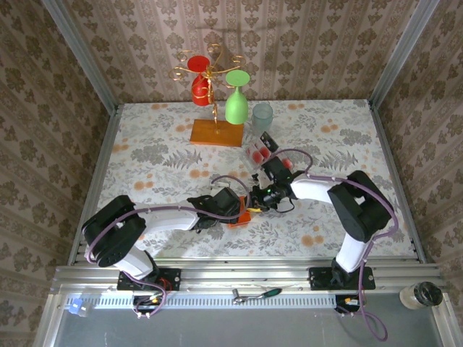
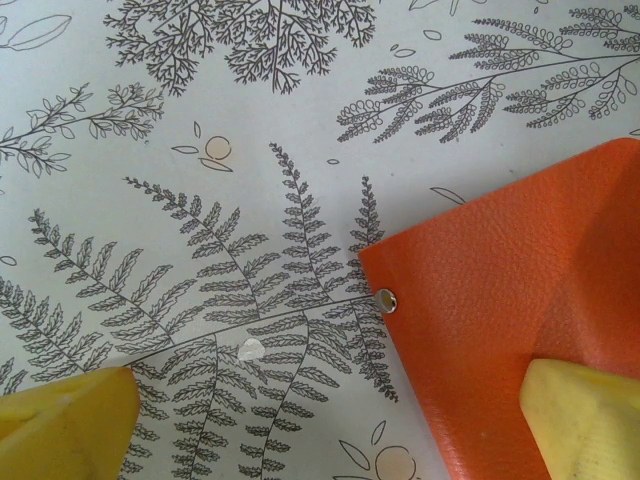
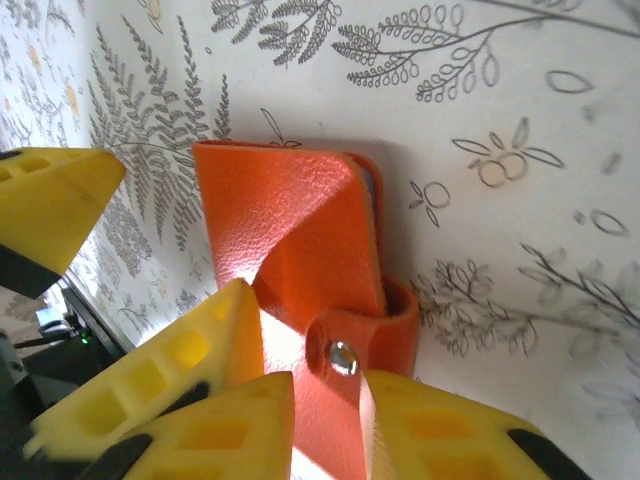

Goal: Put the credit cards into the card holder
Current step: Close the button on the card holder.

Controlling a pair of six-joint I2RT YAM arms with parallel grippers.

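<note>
The orange-red card holder [image 1: 241, 215] lies on the fern-print table between both grippers. Its flap is folded over and its snap strap [image 3: 345, 355] curls up. My right gripper [image 3: 330, 430] hangs low over that strap, jaws a narrow gap apart on either side of it, gripping nothing. My left gripper [image 2: 325, 430] is wide open, one finger [image 2: 585, 420] over the holder's [image 2: 500, 300] leather, the other [image 2: 60, 420] over bare table. Round red things in a clear plastic box lie beyond the right gripper [image 1: 255, 199].
A glass rack on an orange wooden base [image 1: 217, 132] stands at the back with a red glass [image 1: 200, 87] and a green glass [image 1: 236, 105]. A clear tumbler [image 1: 262, 116] sits beside it. Patterned walls close in three sides.
</note>
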